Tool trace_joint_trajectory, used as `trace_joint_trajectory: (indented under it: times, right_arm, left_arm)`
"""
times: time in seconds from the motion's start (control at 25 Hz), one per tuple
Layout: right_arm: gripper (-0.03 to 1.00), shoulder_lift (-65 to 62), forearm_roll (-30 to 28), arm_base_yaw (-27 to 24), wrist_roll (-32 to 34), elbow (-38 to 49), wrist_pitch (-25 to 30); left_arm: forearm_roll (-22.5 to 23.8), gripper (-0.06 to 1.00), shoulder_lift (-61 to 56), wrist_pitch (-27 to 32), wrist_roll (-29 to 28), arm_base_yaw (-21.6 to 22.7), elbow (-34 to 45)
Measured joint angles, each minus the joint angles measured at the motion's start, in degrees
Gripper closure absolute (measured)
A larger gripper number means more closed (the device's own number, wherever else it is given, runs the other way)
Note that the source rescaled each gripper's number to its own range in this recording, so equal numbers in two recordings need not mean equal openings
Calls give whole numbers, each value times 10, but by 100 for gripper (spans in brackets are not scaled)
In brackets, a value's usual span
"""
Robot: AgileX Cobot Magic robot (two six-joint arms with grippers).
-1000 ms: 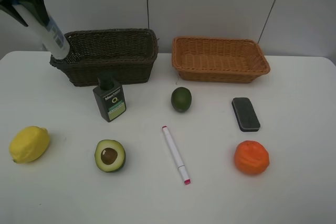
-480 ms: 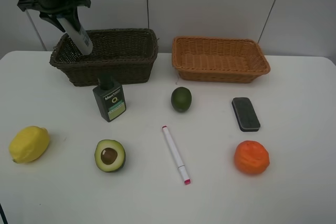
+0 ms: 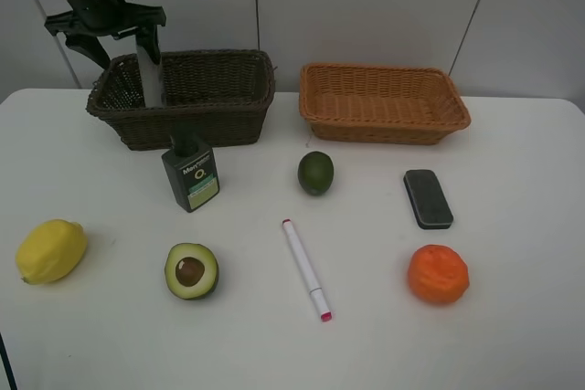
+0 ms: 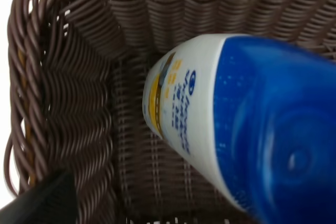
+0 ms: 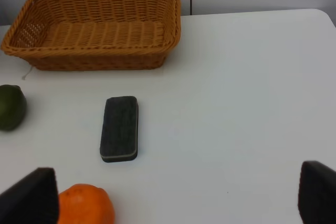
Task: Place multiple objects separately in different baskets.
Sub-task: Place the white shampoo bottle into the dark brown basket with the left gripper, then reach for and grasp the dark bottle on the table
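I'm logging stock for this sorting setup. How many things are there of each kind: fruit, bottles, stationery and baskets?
Fruit: 4 (lemon, halved avocado, lime, orange)
Bottles: 2 (white bottle, dark green bottle)
Stationery: 2 (eraser, marker)
Baskets: 2 (dark brown basket, orange-tan basket)
Total: 10
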Motion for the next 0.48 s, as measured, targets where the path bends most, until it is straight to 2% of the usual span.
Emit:
trace_joint_trajectory:
  times: [0.12,0.24,0.36,0.48]
  right_arm:
    - [-3,0,0,0,0,0,0]
    - [-3,0,0,0,0,0,0]
    - [-3,0,0,0,0,0,0]
    - [-3,0,0,0,0,0,0]
  left_arm:
    - [-13,-5,0,72,-2,0,-62]
    - [-29,-5,-10,93,1,-2,-115]
    - [-39,-5,-41,96,8,-12,-118]
    - [-41,-5,-103,96,27,-38,-56]
